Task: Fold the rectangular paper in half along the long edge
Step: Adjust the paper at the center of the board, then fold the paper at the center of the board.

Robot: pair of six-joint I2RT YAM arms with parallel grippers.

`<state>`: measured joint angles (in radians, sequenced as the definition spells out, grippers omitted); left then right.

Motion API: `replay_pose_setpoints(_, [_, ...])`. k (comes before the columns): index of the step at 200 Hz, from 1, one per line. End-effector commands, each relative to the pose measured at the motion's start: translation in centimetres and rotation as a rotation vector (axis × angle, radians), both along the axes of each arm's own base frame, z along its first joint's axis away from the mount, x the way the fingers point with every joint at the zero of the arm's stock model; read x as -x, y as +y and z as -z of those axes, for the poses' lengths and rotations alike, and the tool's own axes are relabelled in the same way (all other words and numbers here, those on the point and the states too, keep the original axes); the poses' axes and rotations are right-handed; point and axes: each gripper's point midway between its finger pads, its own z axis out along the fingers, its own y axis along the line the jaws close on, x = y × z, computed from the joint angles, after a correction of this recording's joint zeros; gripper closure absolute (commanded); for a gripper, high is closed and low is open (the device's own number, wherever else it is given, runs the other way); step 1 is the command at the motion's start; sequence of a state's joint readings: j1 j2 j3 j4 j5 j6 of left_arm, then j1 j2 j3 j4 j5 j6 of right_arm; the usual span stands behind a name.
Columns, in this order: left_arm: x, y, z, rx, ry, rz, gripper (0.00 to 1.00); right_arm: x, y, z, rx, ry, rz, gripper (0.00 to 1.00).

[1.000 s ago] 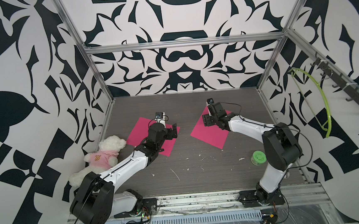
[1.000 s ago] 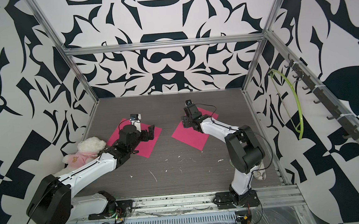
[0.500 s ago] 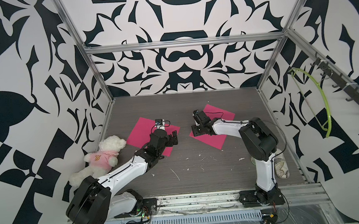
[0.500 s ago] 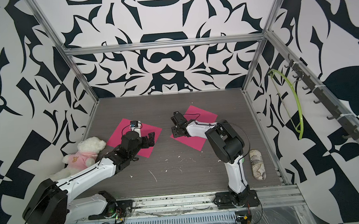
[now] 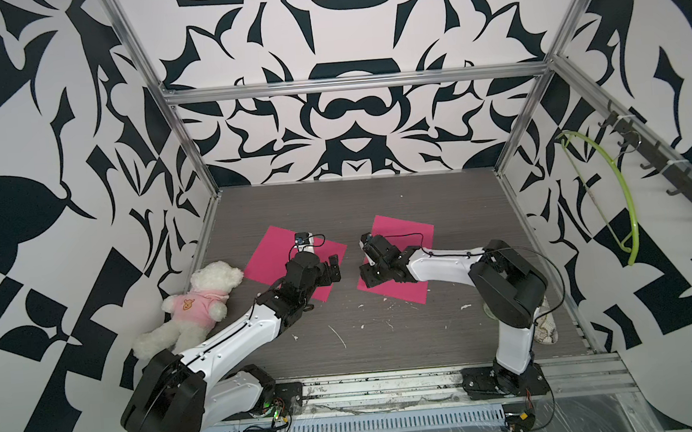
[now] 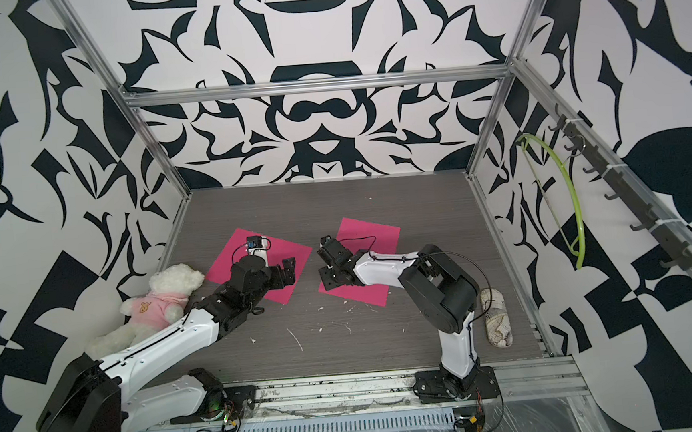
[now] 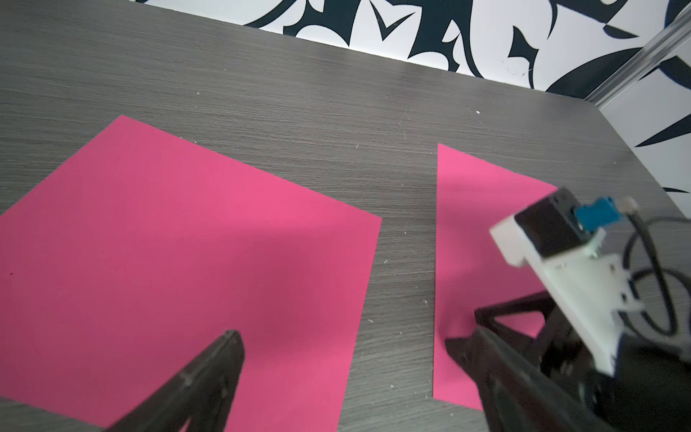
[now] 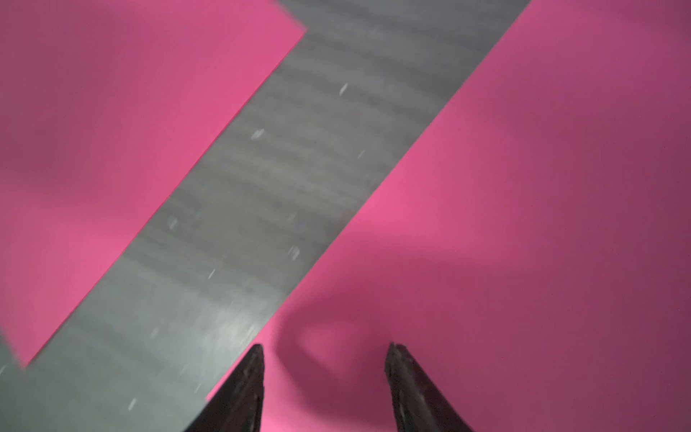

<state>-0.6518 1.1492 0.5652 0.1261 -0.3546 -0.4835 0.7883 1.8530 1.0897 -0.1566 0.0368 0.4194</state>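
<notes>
A grey wood-grain table (image 5: 335, 209) holds two flat bright pink rectangular paper sheets, apart. The left gripper (image 5: 333, 270) is wide open above the left pink sheet (image 5: 269, 247). The right gripper (image 8: 324, 349), jaws parted and empty, is low over the right pink sheet (image 5: 404, 231) at its inner edge.

I see the left gripper (image 5: 332, 271) over the 4 o'clock edge of the left paper (image 5: 269, 251). The right gripper (image 5: 366, 265) covers the 8 o'clock corner of the right paper (image 5: 406, 230).
</notes>
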Motion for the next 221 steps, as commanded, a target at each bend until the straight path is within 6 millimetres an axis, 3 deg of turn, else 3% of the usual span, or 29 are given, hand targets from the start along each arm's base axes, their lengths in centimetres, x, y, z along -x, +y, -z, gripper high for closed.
replay_pose_setpoints(1, [0.8,-0.3,0.7,0.019,0.036,0.017,0.01,0.2,-0.2,-2.9,-0.06,-0.029,0.037,0.43])
replay_pose_setpoints(31, [0.9,-1.4,0.9,0.023,0.075,0.058,0.01,-0.4,-0.6,-5.9,-0.097,-0.093,0.058,0.38])
replay_pose_setpoints(63, [0.5,-3.2,0.8,0.032,0.1,0.104,0.01,-1.2,-1.7,-8.0,-0.143,-0.118,0.087,0.25])
replay_pose_setpoints(84, [0.0,-4.3,0.3,0.048,0.096,0.128,0.01,-2.0,-3.2,-8.8,-0.192,-0.125,0.127,0.17])
replay_pose_setpoints(89, [-0.2,-4.6,1.3,0.036,0.121,0.133,0.01,-2.2,-3.6,-9.1,-0.206,-0.13,0.137,0.15])
replay_pose_setpoints(131, [-1.2,-8.0,2.2,0.042,0.165,0.211,0.01,-4.1,-7.7,-10.0,-0.334,-0.133,0.249,0.06])
replay_pose_setpoints(166, [-1.5,-11.9,3.8,0.024,0.261,0.322,0.01,-5.7,-11.7,-9.3,-0.396,-0.105,0.355,0.07])
replay_pose_setpoints(221, [-1.5,-16.6,8.1,-0.033,0.507,0.447,0.0,-8.8,-17.8,-7.7,-0.449,-0.059,0.512,0.18])
